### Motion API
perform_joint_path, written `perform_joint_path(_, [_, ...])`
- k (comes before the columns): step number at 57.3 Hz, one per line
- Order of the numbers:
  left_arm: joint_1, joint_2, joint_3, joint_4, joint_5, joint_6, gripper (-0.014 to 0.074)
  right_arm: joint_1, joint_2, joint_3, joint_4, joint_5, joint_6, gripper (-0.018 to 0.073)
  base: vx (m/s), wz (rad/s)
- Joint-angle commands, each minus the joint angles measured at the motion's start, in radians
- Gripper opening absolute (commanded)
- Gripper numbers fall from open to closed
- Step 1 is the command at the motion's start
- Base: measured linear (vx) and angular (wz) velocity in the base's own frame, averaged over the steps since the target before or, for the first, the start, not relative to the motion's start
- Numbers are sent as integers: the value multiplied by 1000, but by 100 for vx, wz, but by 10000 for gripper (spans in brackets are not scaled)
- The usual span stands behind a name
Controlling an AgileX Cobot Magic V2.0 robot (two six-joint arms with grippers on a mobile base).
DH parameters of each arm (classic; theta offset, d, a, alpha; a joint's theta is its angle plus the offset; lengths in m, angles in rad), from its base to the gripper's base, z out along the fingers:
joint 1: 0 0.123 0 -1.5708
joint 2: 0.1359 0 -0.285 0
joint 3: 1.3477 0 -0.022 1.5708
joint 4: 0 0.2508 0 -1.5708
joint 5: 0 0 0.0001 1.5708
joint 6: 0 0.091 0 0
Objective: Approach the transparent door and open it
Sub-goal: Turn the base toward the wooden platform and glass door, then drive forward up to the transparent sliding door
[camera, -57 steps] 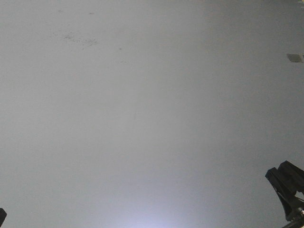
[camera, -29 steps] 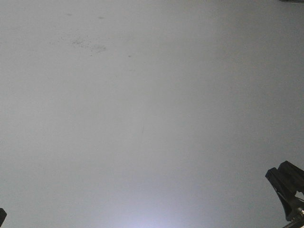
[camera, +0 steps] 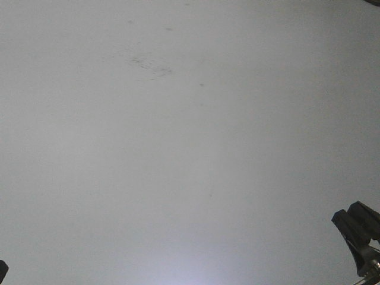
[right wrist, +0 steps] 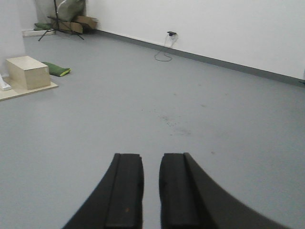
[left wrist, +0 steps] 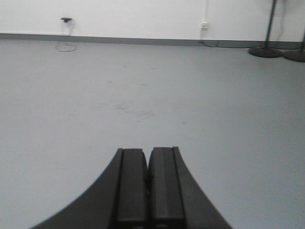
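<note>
The transparent door just shows at the far left edge of the right wrist view. The front view shows only bare grey floor (camera: 190, 154) with a patch of dark scuff marks (camera: 145, 62). My left gripper (left wrist: 148, 155) is shut and empty, its black jaws pressed together above the floor; only a black sliver of it (camera: 2, 270) shows in the front view. My right gripper (right wrist: 151, 160) is slightly open with a narrow gap and holds nothing; it shows at the front view's lower right (camera: 356, 228).
A white wall with a grey skirting (left wrist: 119, 40) and a socket with cable (left wrist: 66, 20) lies ahead. Two black stand bases (left wrist: 267, 51) sit at far right. A beige box (right wrist: 27, 71), a green pad (right wrist: 57, 69) and a tripod with bags (right wrist: 64, 21) stand at far left.
The floor scuff marks have slid to the right and downward in the front view, so the base is moving over the floor. A small pale mark at the right edge has left the view. Both grippers keep their places.
</note>
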Motion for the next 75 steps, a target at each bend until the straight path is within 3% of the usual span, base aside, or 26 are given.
perform_joint_path(1, [-5,-14,12,-3,-79,-6,-6,-5,-16,4,-4,-82,-4,217,42,44])
perform_joint_path(75, [-5,-14,12,-3,-79,-6,-6,-5,-16,4,-4,-81,-4,217,49,42])
